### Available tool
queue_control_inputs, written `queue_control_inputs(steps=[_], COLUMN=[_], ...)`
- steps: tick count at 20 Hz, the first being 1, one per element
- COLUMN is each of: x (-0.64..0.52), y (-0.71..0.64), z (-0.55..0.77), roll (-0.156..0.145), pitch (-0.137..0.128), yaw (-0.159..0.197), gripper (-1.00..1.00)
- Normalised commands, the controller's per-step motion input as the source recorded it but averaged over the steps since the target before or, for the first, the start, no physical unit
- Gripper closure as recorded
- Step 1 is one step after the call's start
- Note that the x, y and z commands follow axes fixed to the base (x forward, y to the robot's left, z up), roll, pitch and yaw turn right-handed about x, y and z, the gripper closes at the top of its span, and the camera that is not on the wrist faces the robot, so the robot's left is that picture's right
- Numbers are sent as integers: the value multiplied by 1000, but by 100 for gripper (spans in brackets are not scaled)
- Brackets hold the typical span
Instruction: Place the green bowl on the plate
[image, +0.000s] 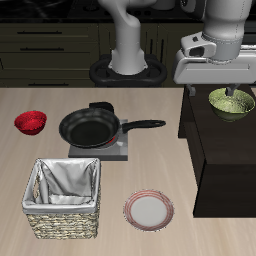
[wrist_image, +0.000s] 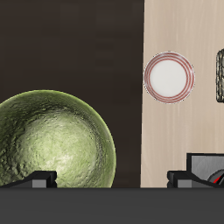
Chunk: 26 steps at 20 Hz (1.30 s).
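Bowl (image: 231, 103) sits on the dark cabinet (image: 222, 160) directly under the gripper (image: 233, 88), whose fingers are spread and apart from it. Plate (image: 149, 210) lies near the surface's front edge, open wood around it.

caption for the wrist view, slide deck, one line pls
Gripper over the green bowl on a dark cabinet top, the plate on the table beyond.

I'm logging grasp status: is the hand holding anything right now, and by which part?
Nothing is visibly held. The hand hangs over the green bowl on the dark cabinet; whether its fingers touch the rim cannot be told.
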Motion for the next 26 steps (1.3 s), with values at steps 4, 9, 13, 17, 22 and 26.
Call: queue_control_inputs(steps=[4, 9, 13, 17, 22, 26], x=[99, 47, 54, -130, -90, -13], y=[-70, -58, 58, 82, -24, -154], z=[-261, -230, -348, -278, 6, 33], roll=[-10, -5, 104, 46, 30, -1], pitch=[37, 25, 79, 24, -12, -12], yaw=[13, 14, 5, 63, -2, -7], gripper=[-100, -100, -100, 100, 100, 100])
